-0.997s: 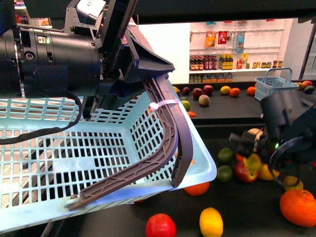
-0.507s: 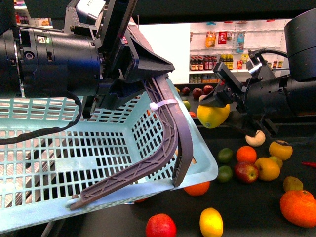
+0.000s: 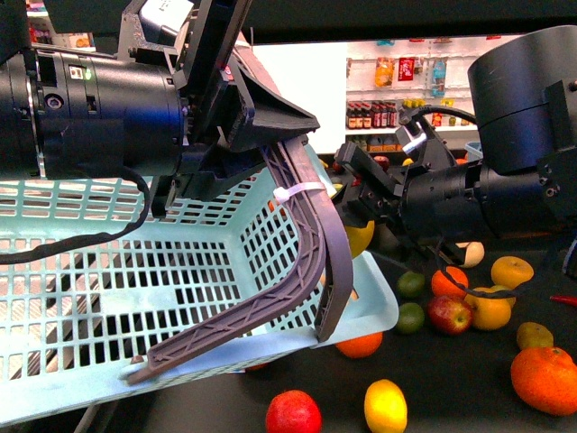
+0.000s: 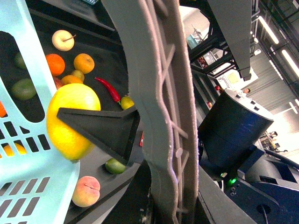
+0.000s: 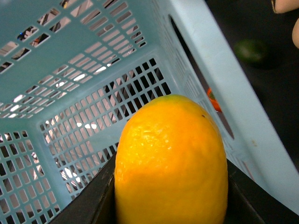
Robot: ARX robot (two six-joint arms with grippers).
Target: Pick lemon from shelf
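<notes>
My right gripper (image 3: 359,215) is shut on the lemon (image 3: 360,238), a bright yellow oval fruit held just beside the right rim of the light blue basket (image 3: 135,271). In the right wrist view the lemon (image 5: 170,163) fills the space between the black fingers (image 5: 96,205), with the basket's mesh wall (image 5: 70,70) right behind it. My left gripper (image 3: 261,126) is shut on the grey-brown basket handle (image 3: 311,244) and holds the basket tilted above the shelf deck (image 3: 460,397). The left wrist view shows the handle (image 4: 159,93) close up and the lemon (image 4: 70,116) past it.
Loose fruit lies on the black deck: an orange (image 3: 544,379), a red fruit (image 3: 293,413), a yellow fruit (image 3: 385,406), limes (image 3: 411,284) and an apple (image 3: 448,314). A red chili (image 4: 108,88) lies there too. White wall shelves of bottles (image 3: 397,113) stand behind.
My right gripper has lifted the lemon off the fruit pile at the right and carried it up and left to the basket's rim. The left arm and basket have not moved.
</notes>
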